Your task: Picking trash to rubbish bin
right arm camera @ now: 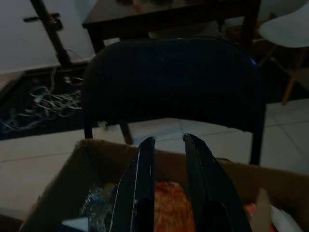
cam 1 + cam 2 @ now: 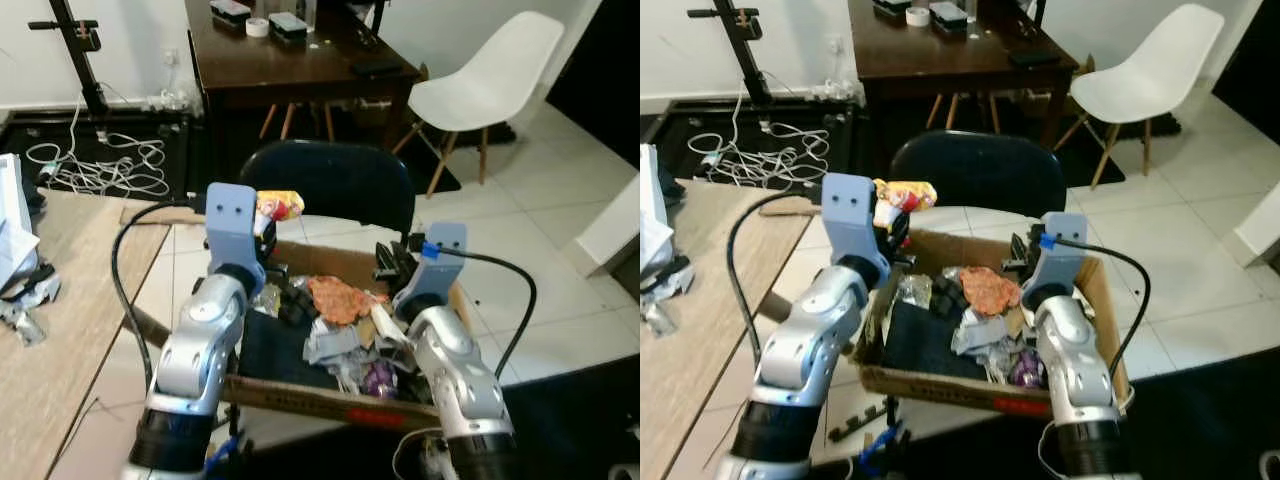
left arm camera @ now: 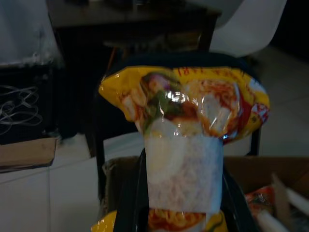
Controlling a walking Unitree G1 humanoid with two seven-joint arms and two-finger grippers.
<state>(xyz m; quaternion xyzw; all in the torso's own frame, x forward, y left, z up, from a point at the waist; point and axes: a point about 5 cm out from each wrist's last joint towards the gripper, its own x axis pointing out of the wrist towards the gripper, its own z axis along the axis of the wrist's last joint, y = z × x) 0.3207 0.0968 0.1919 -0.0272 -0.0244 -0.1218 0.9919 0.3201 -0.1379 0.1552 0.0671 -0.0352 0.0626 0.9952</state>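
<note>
Left gripper (image 3: 181,193) is clamped on a yellow snack packet (image 3: 186,104), fingers pinching its pale lower section; the packet's printed top sticks out past the fingertips. It is held up over the far-left corner of the cardboard box (image 2: 1095,285), with the packet (image 2: 278,206) level with the dark chair back (image 2: 335,180) behind it.

Right gripper (image 1: 166,145) is empty, fingers slightly apart with a narrow gap, hovering over the box's right side. Directly below and ahead of its tips sits an orange crumpled wrapper (image 2: 988,287) among grey and dark trash in the box.

Wooden table (image 2: 60,330) lies left of the left arm; white chair (image 2: 490,75) is well beyond the right gripper.
</note>
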